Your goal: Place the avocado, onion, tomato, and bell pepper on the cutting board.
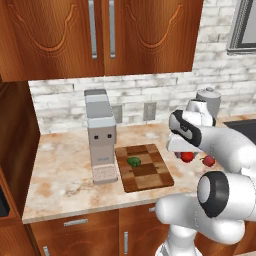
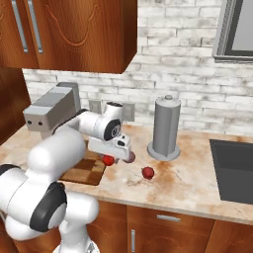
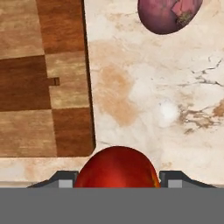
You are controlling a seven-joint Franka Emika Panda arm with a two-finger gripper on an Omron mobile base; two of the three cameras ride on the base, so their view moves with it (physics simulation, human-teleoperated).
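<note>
hand (image 3: 116, 181) grips a red item (image 3: 116, 168), half cut off; type unclear.

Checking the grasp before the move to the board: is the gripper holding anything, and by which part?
Yes. The gripper is shut on a glossy red item, tomato or pepper, its fingers pressing on the item's two opposite sides, above the counter beside the board.
</note>
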